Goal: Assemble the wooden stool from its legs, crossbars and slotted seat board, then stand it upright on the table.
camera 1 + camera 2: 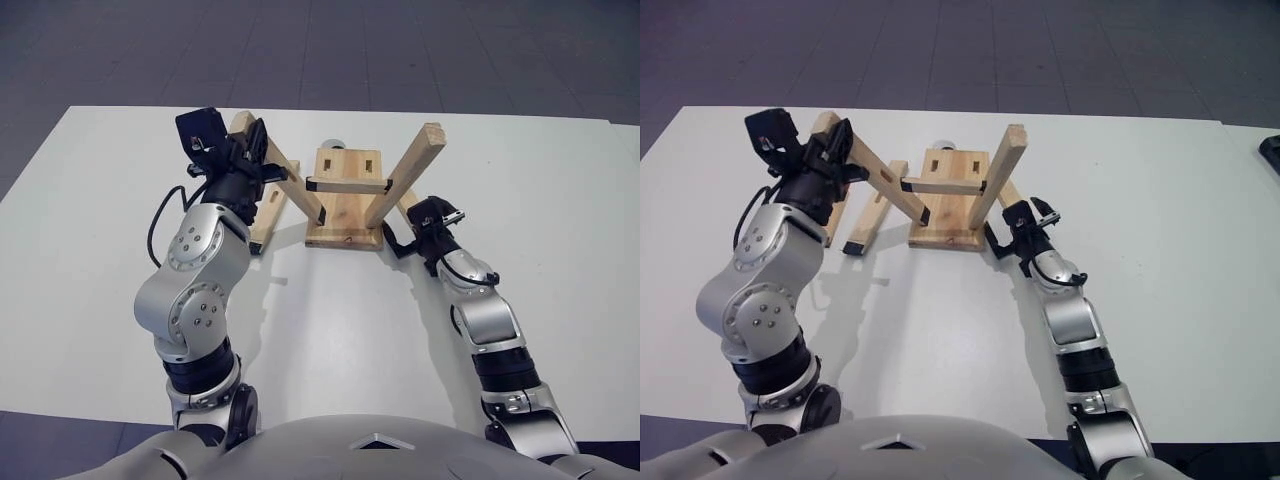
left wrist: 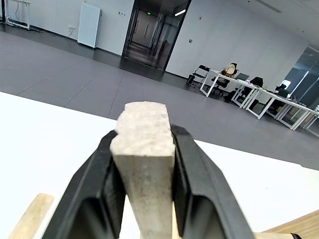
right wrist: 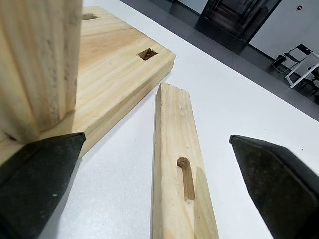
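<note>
The slotted seat board (image 1: 343, 212) lies flat at the table's middle. Two legs rise slanting from it, the left leg (image 1: 290, 175) and the right leg (image 1: 408, 170), joined by a black-tipped crossbar (image 1: 350, 185). My left gripper (image 1: 258, 150) is shut on the left leg's upper end (image 2: 143, 164). My right gripper (image 3: 157, 139) rests low at the board's right side, open, with a loose leg (image 3: 182, 149) lying on the table between its fingers (image 3: 42, 174). Another loose leg (image 1: 266, 210) lies left of the board.
A small grey round object (image 1: 331, 143) sits just behind the seat board. A dark object (image 1: 1271, 150) pokes in at the table's far right edge. The white table (image 1: 540, 180) has bare room on the right and in front.
</note>
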Controlling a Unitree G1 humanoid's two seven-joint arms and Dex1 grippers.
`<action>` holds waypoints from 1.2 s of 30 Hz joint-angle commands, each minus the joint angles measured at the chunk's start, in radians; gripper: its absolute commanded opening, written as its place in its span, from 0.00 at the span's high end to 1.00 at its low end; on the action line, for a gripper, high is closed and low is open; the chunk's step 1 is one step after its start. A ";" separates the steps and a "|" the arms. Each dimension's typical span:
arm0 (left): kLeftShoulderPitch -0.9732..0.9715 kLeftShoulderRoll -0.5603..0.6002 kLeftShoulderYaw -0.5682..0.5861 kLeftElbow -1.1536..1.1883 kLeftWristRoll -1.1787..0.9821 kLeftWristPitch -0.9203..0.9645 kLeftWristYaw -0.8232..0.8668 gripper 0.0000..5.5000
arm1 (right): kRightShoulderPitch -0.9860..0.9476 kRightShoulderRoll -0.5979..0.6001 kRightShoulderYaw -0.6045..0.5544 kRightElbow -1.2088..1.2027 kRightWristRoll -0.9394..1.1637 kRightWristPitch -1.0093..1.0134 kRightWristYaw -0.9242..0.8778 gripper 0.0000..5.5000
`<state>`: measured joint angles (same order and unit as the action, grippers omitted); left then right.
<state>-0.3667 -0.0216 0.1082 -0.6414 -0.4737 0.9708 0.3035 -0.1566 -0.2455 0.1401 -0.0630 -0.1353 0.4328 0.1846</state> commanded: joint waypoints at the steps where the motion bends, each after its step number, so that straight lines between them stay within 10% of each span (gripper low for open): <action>1: 0.060 0.024 -0.049 0.117 0.038 0.168 0.000 0.81 | -0.046 0.010 -0.043 -0.012 0.000 0.005 -0.033 0.02; 24: 0.268 0.195 -0.271 0.270 0.252 -0.152 -0.136 0.81 | -0.355 -0.077 -0.338 -0.467 0.410 0.142 0.097 0.02; 36: 0.245 0.224 -0.364 0.358 0.330 -0.205 -0.156 0.81 | -0.384 0.033 0.172 -0.371 0.135 0.289 -0.055 0.02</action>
<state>-0.2654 0.1061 -0.1786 -0.4991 -0.2579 0.6032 0.1631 -0.5421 -0.2241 0.1770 -0.4911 0.0832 0.6670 0.1553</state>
